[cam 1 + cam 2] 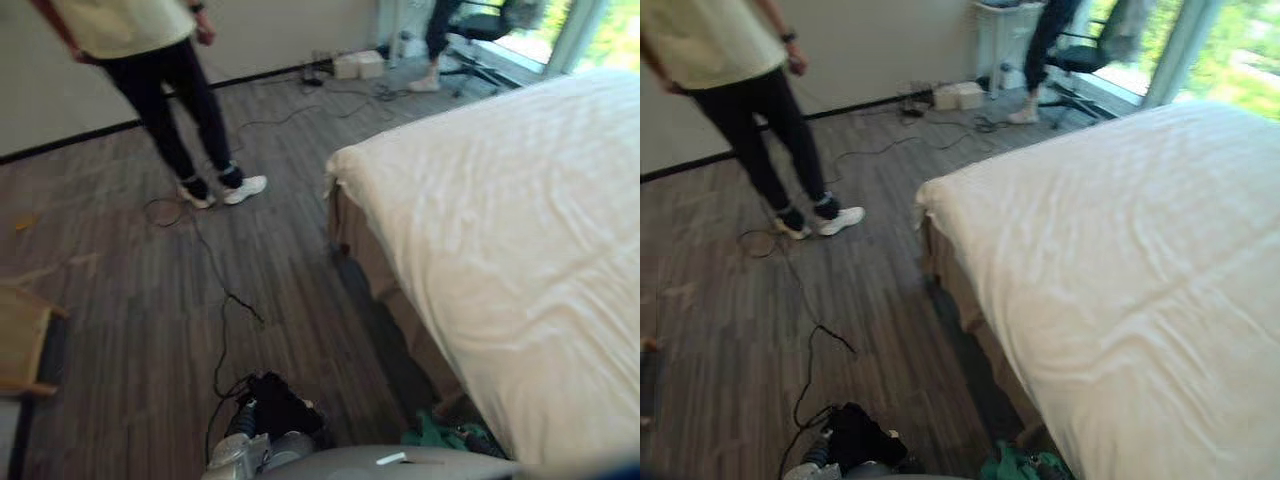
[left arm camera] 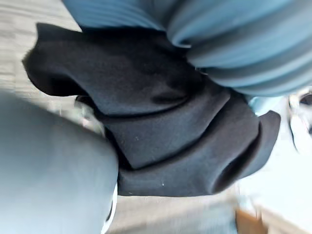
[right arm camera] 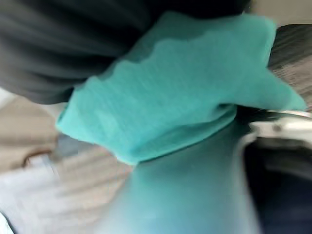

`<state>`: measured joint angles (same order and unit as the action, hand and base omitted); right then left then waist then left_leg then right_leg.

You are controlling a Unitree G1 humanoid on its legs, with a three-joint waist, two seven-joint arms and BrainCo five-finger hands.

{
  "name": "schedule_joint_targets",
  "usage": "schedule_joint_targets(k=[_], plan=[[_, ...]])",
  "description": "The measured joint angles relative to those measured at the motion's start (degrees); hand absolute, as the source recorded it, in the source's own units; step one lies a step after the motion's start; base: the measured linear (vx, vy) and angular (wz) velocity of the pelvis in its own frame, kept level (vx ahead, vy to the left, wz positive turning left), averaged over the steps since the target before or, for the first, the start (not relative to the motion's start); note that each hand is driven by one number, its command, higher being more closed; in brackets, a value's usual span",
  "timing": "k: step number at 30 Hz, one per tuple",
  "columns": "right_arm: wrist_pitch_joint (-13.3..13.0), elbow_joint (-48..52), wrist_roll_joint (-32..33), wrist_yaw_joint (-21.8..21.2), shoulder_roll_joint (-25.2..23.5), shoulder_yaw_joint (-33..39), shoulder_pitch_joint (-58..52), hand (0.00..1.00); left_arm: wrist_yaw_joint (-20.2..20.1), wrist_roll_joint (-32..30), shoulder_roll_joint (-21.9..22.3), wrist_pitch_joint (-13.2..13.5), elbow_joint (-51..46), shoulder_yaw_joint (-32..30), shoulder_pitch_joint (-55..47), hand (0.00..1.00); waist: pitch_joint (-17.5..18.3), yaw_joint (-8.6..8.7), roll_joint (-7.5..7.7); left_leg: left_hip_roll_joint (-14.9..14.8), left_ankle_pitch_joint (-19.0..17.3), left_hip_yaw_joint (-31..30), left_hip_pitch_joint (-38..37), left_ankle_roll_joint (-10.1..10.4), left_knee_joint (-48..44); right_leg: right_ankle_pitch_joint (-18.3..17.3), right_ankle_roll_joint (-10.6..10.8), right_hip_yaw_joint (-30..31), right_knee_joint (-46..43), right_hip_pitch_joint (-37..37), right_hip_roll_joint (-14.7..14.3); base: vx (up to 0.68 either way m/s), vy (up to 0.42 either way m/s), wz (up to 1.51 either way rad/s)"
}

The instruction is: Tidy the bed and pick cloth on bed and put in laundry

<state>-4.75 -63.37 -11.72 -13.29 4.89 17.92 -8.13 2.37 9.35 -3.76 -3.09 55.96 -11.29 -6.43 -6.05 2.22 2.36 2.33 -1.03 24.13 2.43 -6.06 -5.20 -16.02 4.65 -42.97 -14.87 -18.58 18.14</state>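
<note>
Hanging bunched over the plank floor (image 1: pixel 130 300) at the near edge of the head views, a black cloth (image 1: pixel 282 405) sits at the end of the robot's left arm. In the left wrist view the same cloth falls in thick folds right under the ribbed cover of the left hand (image 2: pixel 234 48). That hand is clamped on the cloth. A teal cloth (image 3: pixel 170 92) is crumpled directly against the ribbed cover of the right hand (image 3: pixel 53 48). Here too the hand is closed on the fabric. In the head views the teal cloth shows low down, just beside the near side of the bed (image 1: pixel 520 240) and to the right of the black cloth, with bare floor between the two. The bed takes up the right half of the scene, its white cover lying flat with faint creases over a beige base (image 1: pixel 385 285). Well away from both hands, a person (image 1: pixel 165 80) in a pale top, dark trousers and white shoes stands on the floor near the far wall (image 1: pixel 270 30). A second person (image 1: pixel 437 40) stands by an office chair (image 1: pixel 482 25), with white boxes (image 1: pixel 358 65) on the floor close by. A low wooden piece of furniture (image 1: pixel 20 340) juts in at the left edge.
</note>
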Motion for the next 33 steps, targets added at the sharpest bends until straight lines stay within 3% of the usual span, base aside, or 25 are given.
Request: schedule_joint_targets(k=[4, 6, 7, 8, 10, 12, 13, 14, 15, 16, 18, 19, 27, 32, 33], plan=[[-0.1, -0.6, 3.5, 0.1, -0.9, 2.2, 1.2, 1.0, -1.2, 0.0, -1.3, 0.1, 1.2, 1.8, 0.3, 1.0, 0.1, -0.23, 0.24, 1.9, 4.4, -7.2, -3.8, 0.1, 7.3, 6.0, -0.2, -0.2, -7.3, -0.3, 0.2, 0.15, 0.008, 0.92], [-0.9, -0.4, 6.4, 0.4, -1.7, 3.2, 1.3, 1.0, -2.0, -0.1, -2.4, 0.3, 1.7, 4.0, 0.9, 1.0, -0.5, 0.09, 0.41, 1.6, 4.2, -11.4, -4.7, -0.2, 7.3, 7.7, -3.4, 5.0, -16.8, 3.0, 1.0, 0.23, -0.009, 0.98], [-1.2, -0.2, 8.3, 0.3, -2.0, 3.4, 1.2, 1.0, -2.2, -1.2, -3.2, 0.2, 1.8, 5.2, 1.1, 1.0, -0.7, 0.55, 0.73, 0.9, 4.0, -13.9, -5.0, -0.1, 7.2, 2.1, -1.9, 11.8, -19.1, 6.2, -1.7, 0.25, -0.013, 1.06], [-1.3, 0.0, 10.7, 0.2, -2.0, 3.3, 0.8, 1.0, -2.3, -2.5, -3.5, 0.0, 2.6, 6.3, 1.7, 1.0, -0.8, 0.85, 0.39, -0.1, 4.0, -16.4, -5.6, 0.1, 7.1, -1.2, -1.2, 18.6, -17.9, 8.8, -5.8, 0.23, -0.022, 1.13], [-1.4, 0.4, 13.6, 0.0, -2.1, 3.3, -0.4, 1.0, -2.7, -3.6, -3.6, 0.0, 4.0, 6.9, 2.3, 1.0, -0.8, 1.43, -0.24, -1.1, 4.0, -19.9, -6.5, 0.9, 7.2, -2.5, -0.7, 25.7, -12.9, 11.4, -10.2, 0.13, -0.036, 1.01], [-2.0, 0.5, 15.6, -0.2, -2.1, 3.1, -1.3, 1.0, -3.2, -3.8, -3.5, 0.4, 3.9, 6.8, 2.2, 1.0, -0.9, 1.28, 0.23, -0.4, 3.5, -21.4, -7.6, 1.9, 7.2, -0.7, -1.1, 29.7, -4.4, 12.2, -10.7, 0.1, -0.084, 0.66], [-2.0, 0.5, 16.4, -0.2, -2.2, 3.1, -1.3, 1.0, -3.6, -3.8, -3.8, 1.1, 4.0, 6.7, 2.2, 1.0, -0.8, 1.2, 1.35, 1.0, 2.5, -21.4, -8.1, 3.0, 7.4, 4.4, -1.4, 30.2, -0.8, 13.0, -8.7, 0.1, -0.135, 0.29], [-2.0, 0.3, 16.6, -0.2, -2.1, 3.6, -1.2, 1.0, -3.5, -3.7, -3.8, 1.2, 4.3, 6.4, 2.1, 1.0, -0.8, 1.24, 0.89, 0.7, 1.9, -21.2, -8.5, 2.8, 7.7, 3.9, -1.6, 30.2, -1.0, 12.7, -8.5, 0.09, -0.161, -0.02], [-2.0, 0.5, 17.0, -0.2, -2.0, 4.6, -1.3, 1.0, -3.5, -3.7, -2.8, 1.6, 4.3, 6.1, 1.6, 1.0, 0.0, 1.24, -0.13, -1.0, 2.1, -17.1, -8.6, 3.7, 8.6, 4.1, -1.5, 30.2, 0.3, 13.0, -9.2, 0.07, -0.157, -0.18], [-2.0, 0.6, 17.1, -0.2, -1.9, 5.2, -1.2, 1.0, -3.4, -3.1, -1.6, 2.0, 4.4, 5.5, 1.4, 1.0, -0.1, 1.26, -1.72, -1.7, 2.8, -15.8, -9.5, 4.7, 10.0, 4.2, -1.6, 30.6, 1.1, 13.1, -9.9, 0.05, -0.14, -0.25], [-1.9, 0.6, 17.2, -0.6, -1.5, 6.2, -1.4, 1.0, -3.6, -2.8, -0.6, 2.7, 4.4, 4.5, 1.0, 1.0, -0.4, 1.55, -3.04, -2.4, 3.4, -15.2, -9.9, 5.6, 11.0, 4.4, -1.9, 31.1, 2.0, 12.8, -10.9, 0.04, -0.096, -0.17], [-3.2, 0.5, 16.0, -2.3, -1.9, 3.9, -3.0, 1.0, -3.8, -1.9, 0.2, 5.8, 4.3, 4.5, 0.9, 1.0, -1.0, 0.54, -2.63, -2.8, 3.5, -13.6, -11.4, 6.6, 11.2, 7.6, -1.5, 31.0, 9.8, 8.0, -12.3, 0.02, -0.045, -0.05], [-2.8, 0.6, 17.0, -1.4, -2.0, 3.4, -2.8, 1.0, -3.9, -2.0, 0.8, 5.7, 4.0, 2.3, 0.8, 1.0, -1.0, -0.07, -2.61, -2.6, 3.5, -14.6, -11.1, 6.6, 11.2, 7.6, -1.4, 29.5, 9.9, 7.9, -12.0, 0.0, -0.002, 0.05], [0.3, 2.3, 20.4, 1.9, -1.4, 0.1, -1.6, 1.0, -5.3, -0.6, 2.2, 4.3, 2.2, -2.4, 0.1, 1.0, -1.1, -0.48, -2.66, -2.5, 2.5, -15.2, -9.5, 6.5, 9.8, 7.2, -1.1, 28.2, 9.8, 8.6, -11.6, 0.0, -0.004, 0.12], [1.3, 3.2, 21.2, 2.6, -1.3, -1.6, -1.5, 1.0, -6.1, 0.3, 2.4, 3.9, 0.9, -3.4, -0.4, 1.0, -1.6, -1.14, -2.83, -2.8, 0.0, -15.1, -6.9, 6.2, 4.4, 6.5, -1.4, 28.2, 8.7, 9.3, -11.3, 0.04, -0.011, -0.09]])
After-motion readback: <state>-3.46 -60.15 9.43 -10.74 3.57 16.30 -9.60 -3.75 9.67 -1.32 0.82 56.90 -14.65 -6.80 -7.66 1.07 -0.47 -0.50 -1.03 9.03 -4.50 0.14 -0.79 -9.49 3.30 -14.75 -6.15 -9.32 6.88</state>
